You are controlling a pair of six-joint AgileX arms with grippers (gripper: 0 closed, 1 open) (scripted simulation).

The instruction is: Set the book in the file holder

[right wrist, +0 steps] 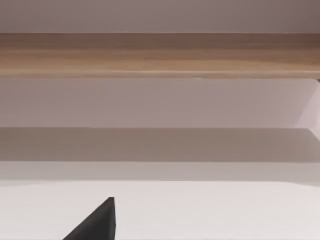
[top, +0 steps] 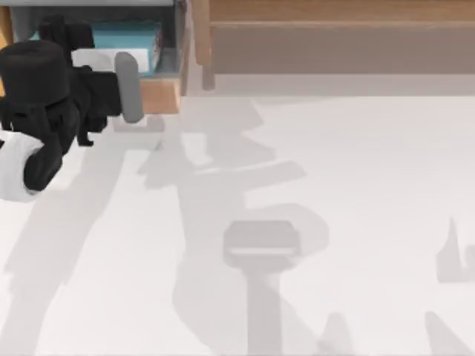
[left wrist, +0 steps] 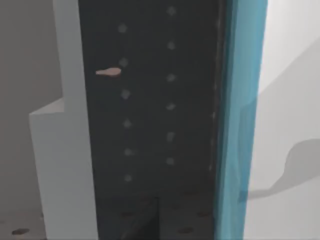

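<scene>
The scene is lit brightly and evenly. Soft grey shadows of the arms are cast across the white table (top: 356,185), the clearest shaped like a gripper near the middle; their edges are blurred. No glare is seen. In the left wrist view a dark panel (left wrist: 150,125) is shaded, beside a bright blue edge of the book (left wrist: 240,100). A broad shadow band is laid under the wooden shelf (right wrist: 160,52).

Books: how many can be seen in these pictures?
1. The book stands inside the file holder at the table's far left, beside the left end effector. More may be hidden behind the arm.
</scene>
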